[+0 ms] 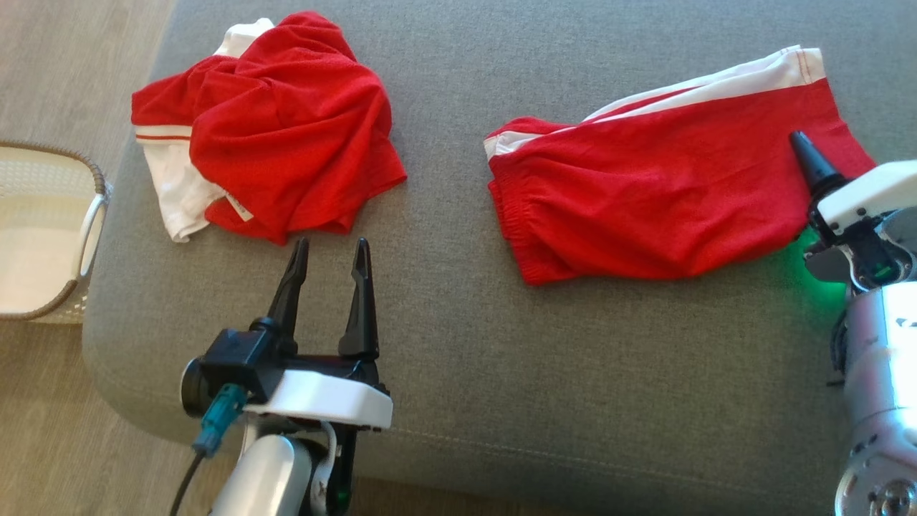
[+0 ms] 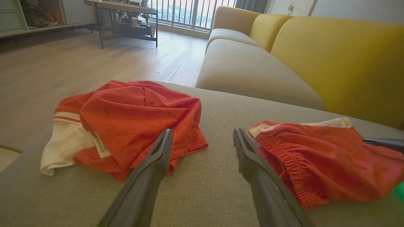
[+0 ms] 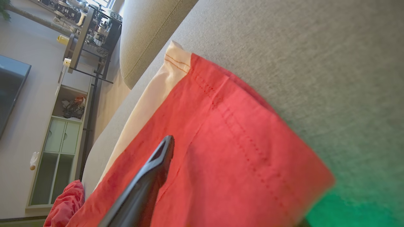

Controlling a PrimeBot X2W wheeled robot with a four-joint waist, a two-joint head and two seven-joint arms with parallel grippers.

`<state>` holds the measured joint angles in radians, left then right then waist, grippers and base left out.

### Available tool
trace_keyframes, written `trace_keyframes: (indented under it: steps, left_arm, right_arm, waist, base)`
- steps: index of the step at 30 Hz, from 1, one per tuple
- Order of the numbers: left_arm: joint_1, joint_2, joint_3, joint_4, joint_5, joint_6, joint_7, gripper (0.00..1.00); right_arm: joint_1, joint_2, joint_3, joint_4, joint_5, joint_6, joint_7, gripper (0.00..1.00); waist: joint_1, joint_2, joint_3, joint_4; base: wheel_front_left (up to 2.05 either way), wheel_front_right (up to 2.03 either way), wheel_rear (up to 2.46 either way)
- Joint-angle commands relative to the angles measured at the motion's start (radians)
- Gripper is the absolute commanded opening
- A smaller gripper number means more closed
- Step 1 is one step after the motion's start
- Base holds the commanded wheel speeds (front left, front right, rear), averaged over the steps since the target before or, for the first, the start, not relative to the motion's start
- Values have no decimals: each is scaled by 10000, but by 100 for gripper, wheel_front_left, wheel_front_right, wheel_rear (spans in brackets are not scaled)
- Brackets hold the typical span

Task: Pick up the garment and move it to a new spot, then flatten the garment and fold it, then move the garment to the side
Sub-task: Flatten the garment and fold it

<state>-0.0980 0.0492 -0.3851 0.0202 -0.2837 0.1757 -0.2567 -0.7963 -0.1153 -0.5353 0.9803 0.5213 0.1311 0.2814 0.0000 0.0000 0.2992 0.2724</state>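
Two red garments lie on the grey cushion (image 1: 458, 322). Red shorts with a white side stripe (image 1: 666, 201) are spread fairly flat at the right; they also lie at the right of the left wrist view (image 2: 322, 157). A crumpled red-and-white garment (image 1: 272, 122) is heaped at the far left (image 2: 132, 119). My right gripper (image 1: 802, 165) is at the shorts' right hem, open; one finger (image 3: 151, 170) lies over the red cloth and the other is hidden by it. My left gripper (image 1: 329, 251) stands open and holds nothing, just short of the crumpled heap (image 2: 202, 138).
A white woven basket (image 1: 43, 229) stands on the wood floor left of the cushion. A yellow sofa (image 2: 331, 63) runs behind the cushion, with a metal-framed table (image 2: 126, 12) farther off. A green glow falls on the cushion by my right wrist (image 1: 824, 279).
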Motion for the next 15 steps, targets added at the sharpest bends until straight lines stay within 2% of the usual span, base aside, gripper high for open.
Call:
trace_keyframes:
  steps: [1, 2, 3, 15]
  left_arm:
    - [-331, 11, 231, -382, -163, 69, -51, 100]
    - [-328, 11, 230, -406, -320, 83, -51, 100]
    - [-329, 11, 233, -429, -456, 95, -51, 100]
    - [-224, 11, 368, -409, -363, 221, -51, 100]
  right_arm:
    - [-34, 320, 271, 325, -87, -4, 70, 100]
    - [-99, 308, 254, 404, -135, -4, 47, 71]
    - [-157, 288, 289, 442, -200, -4, 19, 0]
    - [-122, 84, -304, 1090, -358, -4, -1188, 0]
  waist:
    - [0, 0, 29, 25]
    - [0, 0, 35, 43]
    - [0, 0, 36, 63]
    - [0, 0, -439, -135]
  base:
    - [0, 0, 0]
    - [0, 0, 0]
    - [0, 0, 0]
    - [0, 0, 0]
